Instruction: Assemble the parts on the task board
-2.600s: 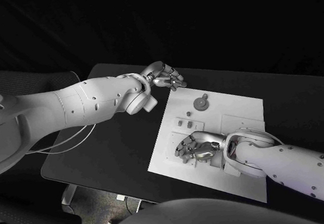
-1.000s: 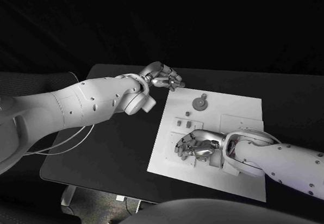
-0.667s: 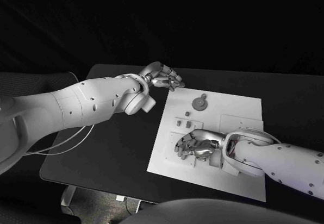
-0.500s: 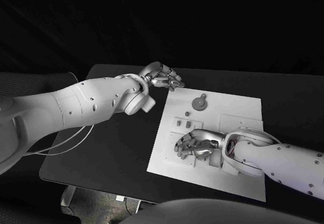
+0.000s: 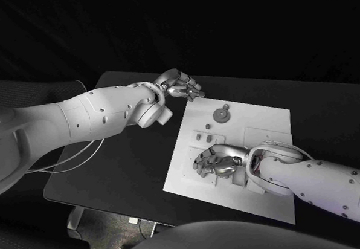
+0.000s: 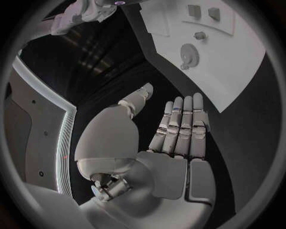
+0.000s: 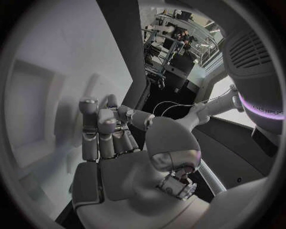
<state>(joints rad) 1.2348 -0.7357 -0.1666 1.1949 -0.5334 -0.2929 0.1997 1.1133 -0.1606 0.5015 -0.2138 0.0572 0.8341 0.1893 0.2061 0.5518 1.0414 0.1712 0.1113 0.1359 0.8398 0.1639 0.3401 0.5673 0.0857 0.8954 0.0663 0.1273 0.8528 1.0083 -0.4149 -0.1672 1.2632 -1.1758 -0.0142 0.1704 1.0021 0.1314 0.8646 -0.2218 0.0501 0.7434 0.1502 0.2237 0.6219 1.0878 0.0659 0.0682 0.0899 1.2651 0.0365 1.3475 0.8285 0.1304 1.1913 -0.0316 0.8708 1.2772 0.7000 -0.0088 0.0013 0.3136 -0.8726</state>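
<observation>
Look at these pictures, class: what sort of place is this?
Likely a robotics lab: a task board lies on a black table, the left hand beside it, the right hand over it.

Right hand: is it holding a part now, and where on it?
Cannot tell. The right hand lies over the task board with its fingers curled down; no part shows between them. The left hand holds nothing.

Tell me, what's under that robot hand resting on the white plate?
The right hand lies over the task board, fingers curled downward. Bare white board shows around it; whatever sits directly beneath the palm and fingers is covered, so I cannot tell.
</observation>
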